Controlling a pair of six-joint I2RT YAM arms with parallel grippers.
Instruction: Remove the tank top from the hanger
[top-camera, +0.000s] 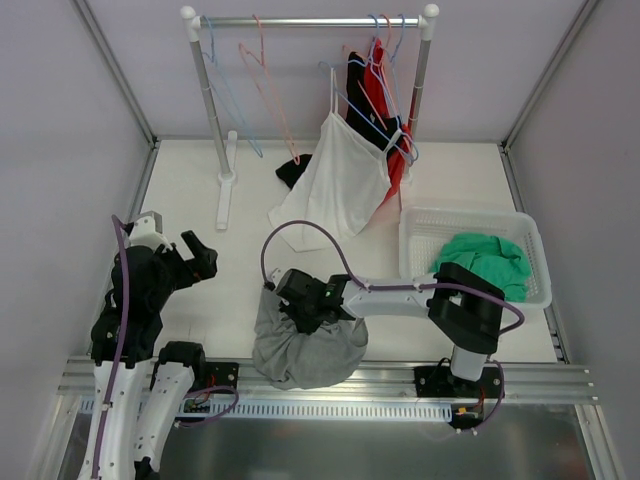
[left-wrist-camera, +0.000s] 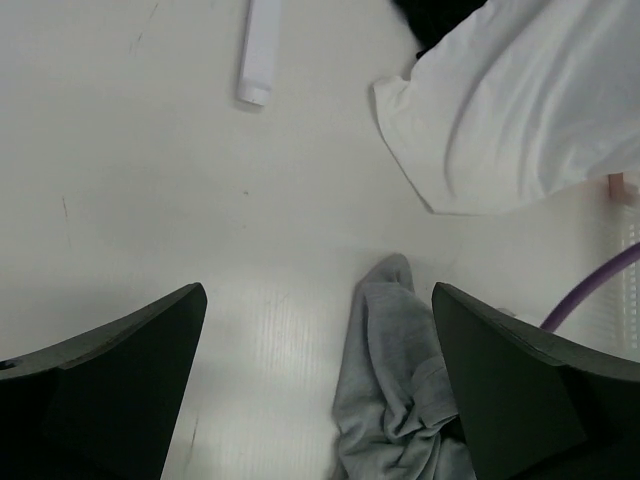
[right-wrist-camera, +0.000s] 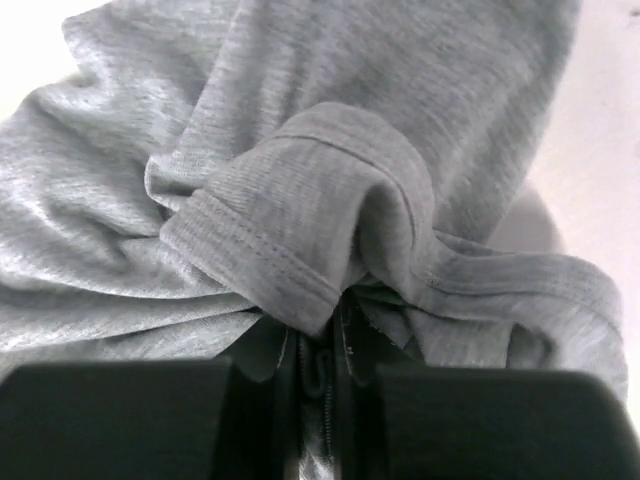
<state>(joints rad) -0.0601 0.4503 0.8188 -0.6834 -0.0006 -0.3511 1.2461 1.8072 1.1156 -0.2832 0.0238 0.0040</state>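
Right wrist: grey garment (right-wrist-camera: 300, 150) bunched, hem pinched by end effector (right-wrist-camera: 320, 345).

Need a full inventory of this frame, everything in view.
clothes rack: one, white posts and silver bar, back of table
hangers: several, blue and pink, on the rack
white tank top: one, white, hanging at the rack's right end
hung garments: two, red and black, behind the white tank top
black cloth: one, black, on the table under the rack
basket: one, white, right side
green garment: one, green, in the basket
grey garment: one, grey, near edge
left gripper: open, over bare table
right gripper: pinching the grey garment
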